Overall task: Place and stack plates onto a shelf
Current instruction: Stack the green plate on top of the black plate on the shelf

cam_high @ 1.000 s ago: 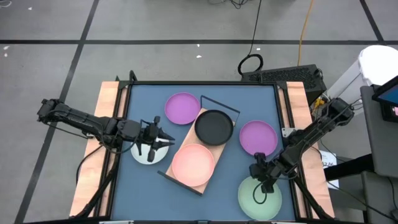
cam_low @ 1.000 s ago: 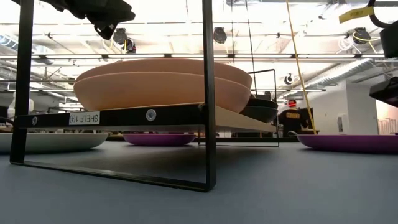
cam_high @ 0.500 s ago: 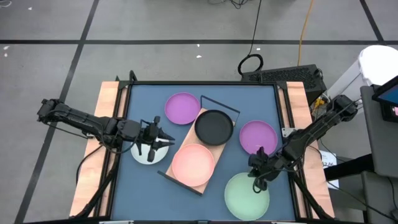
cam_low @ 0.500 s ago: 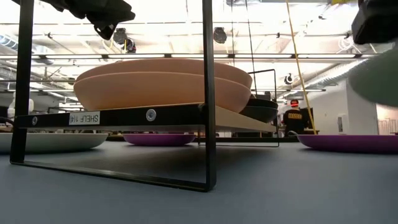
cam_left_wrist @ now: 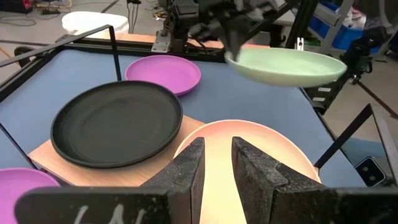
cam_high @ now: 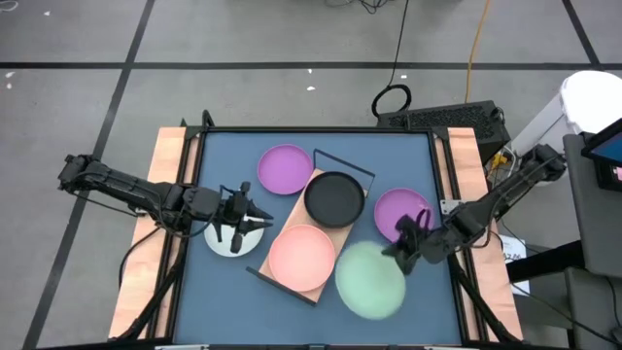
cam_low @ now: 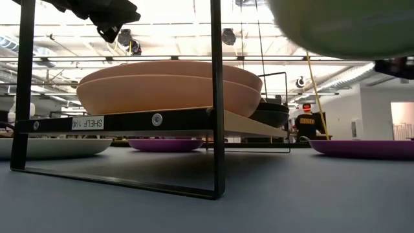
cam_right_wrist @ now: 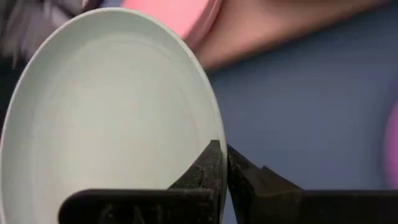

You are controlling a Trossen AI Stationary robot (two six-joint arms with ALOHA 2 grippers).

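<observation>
your right gripper point(cam_high: 408, 243) is clamped on the rim of the round, matte pale green plate point(cam_high: 370, 280); it hangs tilted above the table, just beside the shelf's point(cam_high: 292, 206) pink plate point(cam_high: 302, 257); your left gripper point(cam_high: 255, 218) hovers slightly parted.

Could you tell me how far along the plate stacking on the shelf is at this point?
Done: pink plates and a black plate sit on the shelf. In hand: the right gripper is shut on the pale green plate, held clear of the table near the pink stack. Left: two purple plates and a white-grey plate, below the left gripper, lie on the table.
</observation>
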